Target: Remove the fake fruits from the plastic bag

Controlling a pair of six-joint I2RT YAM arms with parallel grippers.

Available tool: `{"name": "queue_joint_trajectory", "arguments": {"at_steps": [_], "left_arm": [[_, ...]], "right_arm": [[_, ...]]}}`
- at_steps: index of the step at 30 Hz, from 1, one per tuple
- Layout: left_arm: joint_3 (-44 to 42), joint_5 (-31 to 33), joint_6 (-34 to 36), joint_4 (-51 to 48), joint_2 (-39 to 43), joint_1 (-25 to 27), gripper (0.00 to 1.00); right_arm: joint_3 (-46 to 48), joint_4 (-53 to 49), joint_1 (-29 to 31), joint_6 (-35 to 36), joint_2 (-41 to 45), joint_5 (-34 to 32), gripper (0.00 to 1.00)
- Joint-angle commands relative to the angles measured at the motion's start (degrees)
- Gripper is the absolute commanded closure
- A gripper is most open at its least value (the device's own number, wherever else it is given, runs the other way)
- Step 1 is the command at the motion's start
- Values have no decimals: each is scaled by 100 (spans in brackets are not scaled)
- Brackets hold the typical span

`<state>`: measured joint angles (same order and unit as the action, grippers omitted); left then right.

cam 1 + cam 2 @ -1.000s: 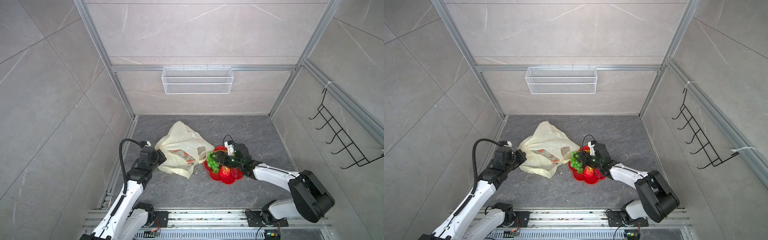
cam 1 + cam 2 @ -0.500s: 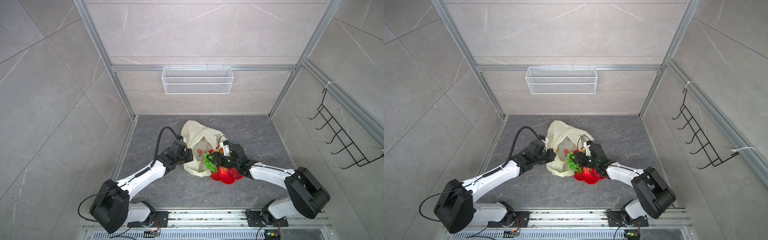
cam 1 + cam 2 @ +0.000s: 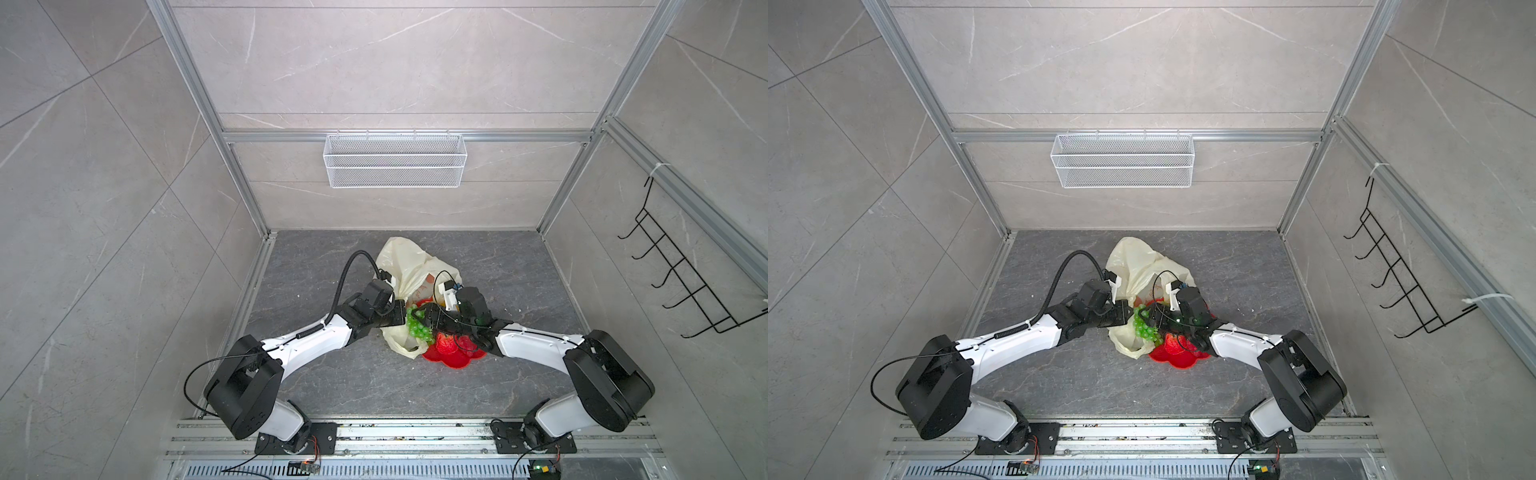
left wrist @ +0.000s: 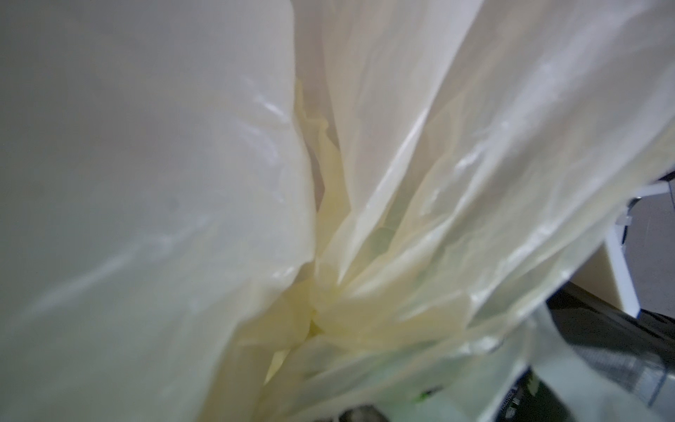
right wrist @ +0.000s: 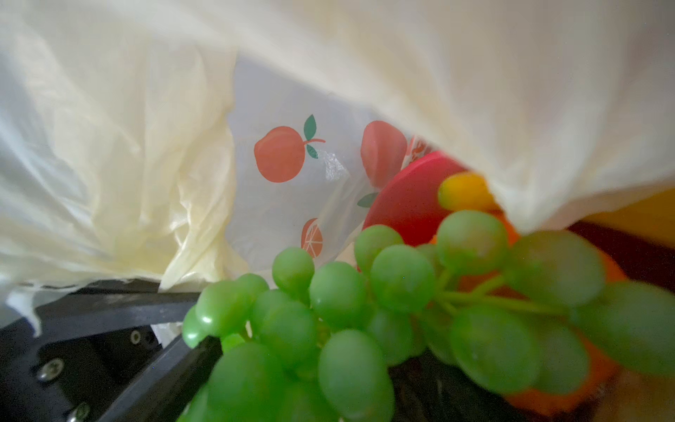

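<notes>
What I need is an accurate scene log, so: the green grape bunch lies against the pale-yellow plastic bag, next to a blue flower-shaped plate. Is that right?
Not quite. The flower-shaped plate is red, not blue, as both top views show. The rest stands: the green grape bunch lies against the pale-yellow plastic bag, next to that plate.

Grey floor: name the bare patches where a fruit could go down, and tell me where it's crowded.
Bare: the floor between the plastic bag and the left wall; the floor from the red plate to the right wall; the wide patch in front between the two arms. Crowded: the middle, where bag, green grape bunch, plate, left gripper and right gripper meet.
</notes>
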<state>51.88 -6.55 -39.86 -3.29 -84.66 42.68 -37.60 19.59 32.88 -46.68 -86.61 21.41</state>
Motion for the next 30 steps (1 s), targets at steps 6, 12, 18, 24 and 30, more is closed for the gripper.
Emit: {"name": "queue_joint_trajectory", "arguments": {"at_steps": [6, 12, 18, 24, 30], "left_arm": [[382, -185, 171, 199, -323, 184, 95], [451, -98, 162, 28, -532, 215, 95], [420, 28, 179, -60, -421, 232, 95], [319, 188, 89, -88, -227, 235, 95], [222, 351, 14, -29, -132, 239, 95]], "right_arm": [[-71, -74, 42, 76, -34, 10, 9], [-8, 65, 48, -30, 28, 91, 8], [25, 78, 43, -74, 63, -13, 8], [-272, -1017, 58, 342, 436, -397, 13], [-812, -2779, 451, 905, 754, -1234, 16]]}}
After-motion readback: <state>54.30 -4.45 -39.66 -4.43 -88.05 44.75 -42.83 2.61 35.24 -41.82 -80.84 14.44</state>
